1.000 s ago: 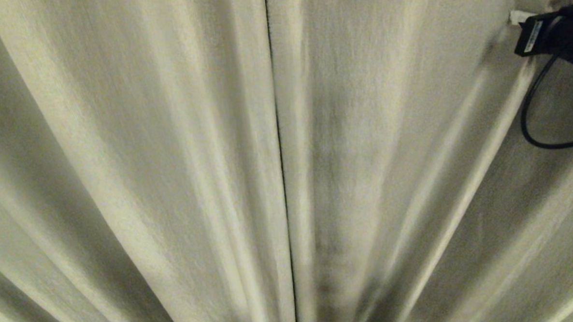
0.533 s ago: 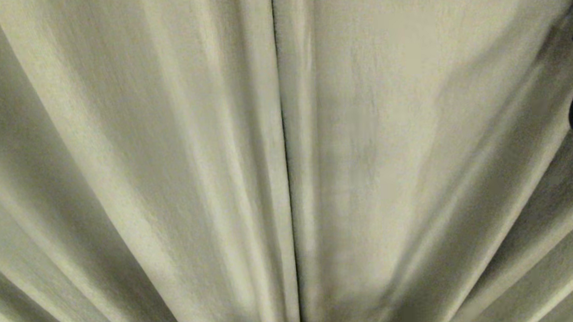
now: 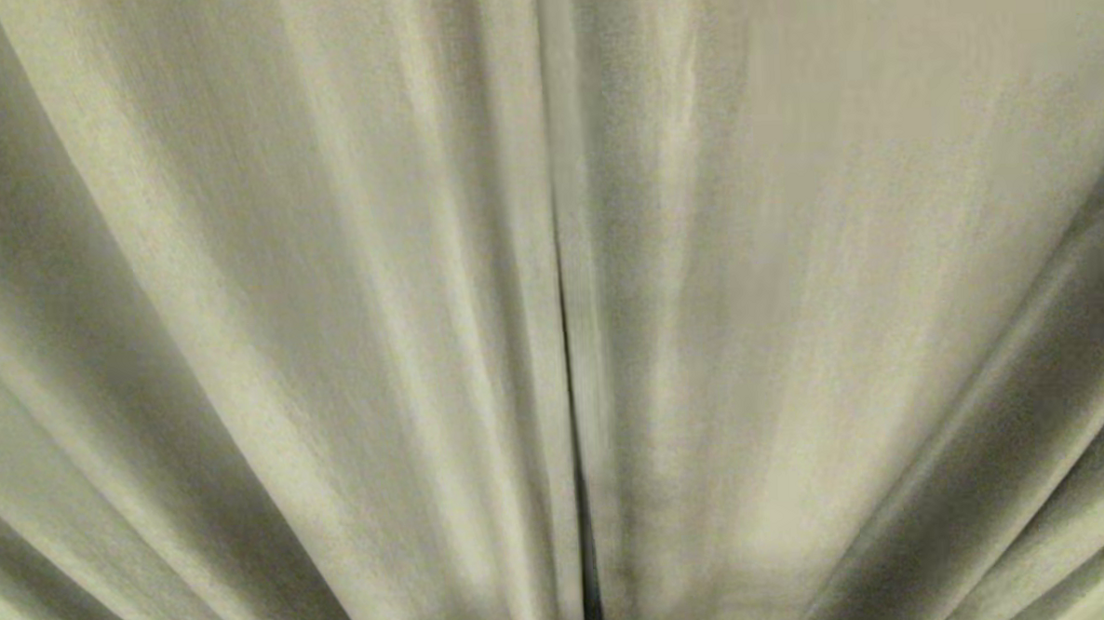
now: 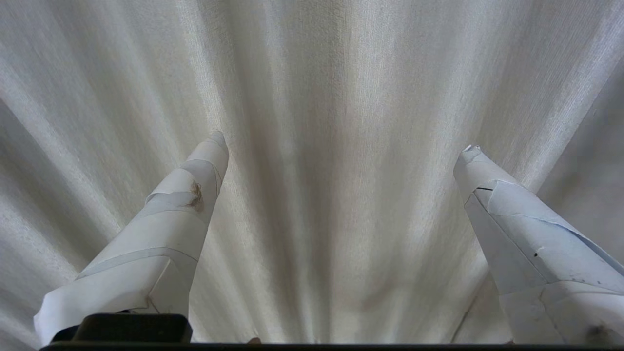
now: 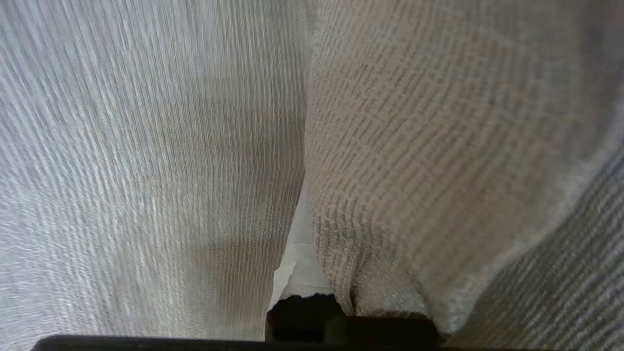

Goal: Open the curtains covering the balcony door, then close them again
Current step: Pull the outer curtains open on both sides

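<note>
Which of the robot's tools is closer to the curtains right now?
The right. The right tool is pinched shut on the curtains, its view packed with weave. The left tool hangs open, its fingertips pointing at the fabric, touching nothing.

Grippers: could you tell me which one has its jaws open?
The left gripper: its white-taped jaws stand wide apart, empty, facing the curtains; the right gripper is shut amid fabric.

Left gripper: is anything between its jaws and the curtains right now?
Nothing visible. The left gripper hangs with its jaws wide apart, facing the pleated curtains directly, with only bare fabric between and beyond its taped fingers.
</note>
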Tool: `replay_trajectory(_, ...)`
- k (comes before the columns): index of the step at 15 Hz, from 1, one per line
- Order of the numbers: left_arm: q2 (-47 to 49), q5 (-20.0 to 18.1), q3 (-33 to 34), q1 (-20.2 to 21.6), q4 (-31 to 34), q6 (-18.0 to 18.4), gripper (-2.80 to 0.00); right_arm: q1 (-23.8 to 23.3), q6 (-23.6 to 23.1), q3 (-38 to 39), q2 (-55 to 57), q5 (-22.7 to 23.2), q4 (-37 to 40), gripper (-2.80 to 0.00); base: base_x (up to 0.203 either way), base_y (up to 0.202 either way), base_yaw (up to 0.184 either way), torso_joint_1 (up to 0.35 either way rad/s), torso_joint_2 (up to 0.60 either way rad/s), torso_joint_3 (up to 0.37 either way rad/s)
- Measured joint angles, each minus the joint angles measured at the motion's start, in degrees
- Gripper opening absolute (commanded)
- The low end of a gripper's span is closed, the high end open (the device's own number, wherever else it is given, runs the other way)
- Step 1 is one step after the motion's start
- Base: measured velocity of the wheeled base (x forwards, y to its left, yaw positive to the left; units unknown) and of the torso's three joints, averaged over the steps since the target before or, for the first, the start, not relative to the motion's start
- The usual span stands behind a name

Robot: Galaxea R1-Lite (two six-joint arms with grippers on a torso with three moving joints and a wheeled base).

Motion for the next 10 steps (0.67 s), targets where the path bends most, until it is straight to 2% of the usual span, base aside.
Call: replay_trajectory(10, 0.0, 0.02, 0.0, -0.02, 0.0, 0.01, 0.0, -10.65, 1.16, -10.32, 11.01, 0.12, -0.15, -2.8, 0.0, 0.0, 0.0, 0.0, 0.0, 0.0)
